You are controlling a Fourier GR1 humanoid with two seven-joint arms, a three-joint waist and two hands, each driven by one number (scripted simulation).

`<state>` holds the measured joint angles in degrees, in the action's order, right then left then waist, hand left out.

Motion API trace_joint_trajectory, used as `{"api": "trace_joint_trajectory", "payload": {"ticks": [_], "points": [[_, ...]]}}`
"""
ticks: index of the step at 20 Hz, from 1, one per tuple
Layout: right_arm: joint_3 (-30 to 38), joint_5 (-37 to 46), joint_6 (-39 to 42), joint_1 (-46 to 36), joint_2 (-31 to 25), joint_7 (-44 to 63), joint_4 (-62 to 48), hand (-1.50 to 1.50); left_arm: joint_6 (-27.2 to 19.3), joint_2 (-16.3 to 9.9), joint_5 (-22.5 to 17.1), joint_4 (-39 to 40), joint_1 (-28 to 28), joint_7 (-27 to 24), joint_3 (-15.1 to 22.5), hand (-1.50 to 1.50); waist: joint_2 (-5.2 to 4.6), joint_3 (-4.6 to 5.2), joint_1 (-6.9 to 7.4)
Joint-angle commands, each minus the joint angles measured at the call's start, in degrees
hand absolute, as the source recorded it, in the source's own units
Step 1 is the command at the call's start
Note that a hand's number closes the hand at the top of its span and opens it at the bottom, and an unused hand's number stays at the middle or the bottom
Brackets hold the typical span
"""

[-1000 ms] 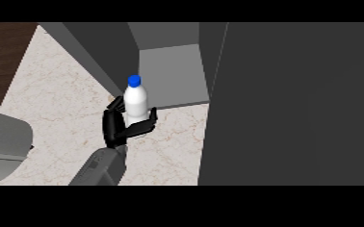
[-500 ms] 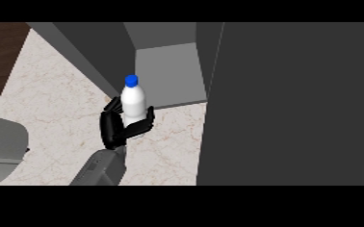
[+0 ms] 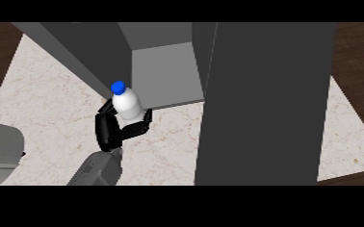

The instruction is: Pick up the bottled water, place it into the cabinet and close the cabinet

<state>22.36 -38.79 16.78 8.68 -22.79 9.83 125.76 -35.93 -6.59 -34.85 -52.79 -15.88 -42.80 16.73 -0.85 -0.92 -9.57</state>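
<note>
A white water bottle with a blue cap leans to the left just left of the frame's centre, held by a black hand whose fingers and thumb curl round its lower body from both sides. The grey forearm behind it comes in from the lower edge, left of centre. By its place in the view it reads as the left hand, though no second hand shows to check against.

The bottle sits right at the front edge of the grey cabinet, at the lower left corner of its opening. Its cap overlaps the cabinet's dark left wall, which runs diagonally from the upper left towards the bottle. The cabinet's pale floor panel spreads up and to the right of the bottle, open and unobstructed as far as the inner wall.

A broad dark panel, apparently the open cabinet door, stands right of centre from top to bottom of the frame, and its left edge bounds the opening on that side.

The marble counter lies bare to the left of and below the hand. A grey rounded object is cut off by the left edge, well apart from the hand.
</note>
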Motion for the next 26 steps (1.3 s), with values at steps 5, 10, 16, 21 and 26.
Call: {"api": "trace_joint_trajectory", "payload": {"ticks": [5,10,16,21,26], "points": [[-0.09,-1.11,1.41,0.16,0.09,-0.44,-0.61,-1.50,-0.22,0.99,-1.29,3.31,-14.58,7.87,-0.47,-1.50,-1.33,1.04,-3.86],[-0.88,-1.04,1.15,-1.78,-0.31,-0.16,-1.58,-1.50,-1.68,1.23,-0.81,2.39,-14.43,7.59,0.84,-1.50,-1.69,1.12,-3.04],[-0.40,-1.56,2.38,-2.17,-1.15,-0.44,-1.84,-1.50,-2.07,-1.84,0.01,2.16,-14.13,7.36,1.49,-1.50,-1.61,1.07,-4.11],[-0.97,-1.35,2.80,-2.49,-1.11,-0.49,-2.42,-1.50,-0.88,-1.95,0.79,0.72,-14.75,7.39,4.28,-1.50,-1.49,1.02,-4.41],[-1.06,-1.66,3.36,-3.08,-2.05,0.05,-2.45,-1.50,-1.06,-2.51,3.13,-0.89,-15.34,6.07,7.61,-1.50,-1.06,1.05,-4.50]]}}
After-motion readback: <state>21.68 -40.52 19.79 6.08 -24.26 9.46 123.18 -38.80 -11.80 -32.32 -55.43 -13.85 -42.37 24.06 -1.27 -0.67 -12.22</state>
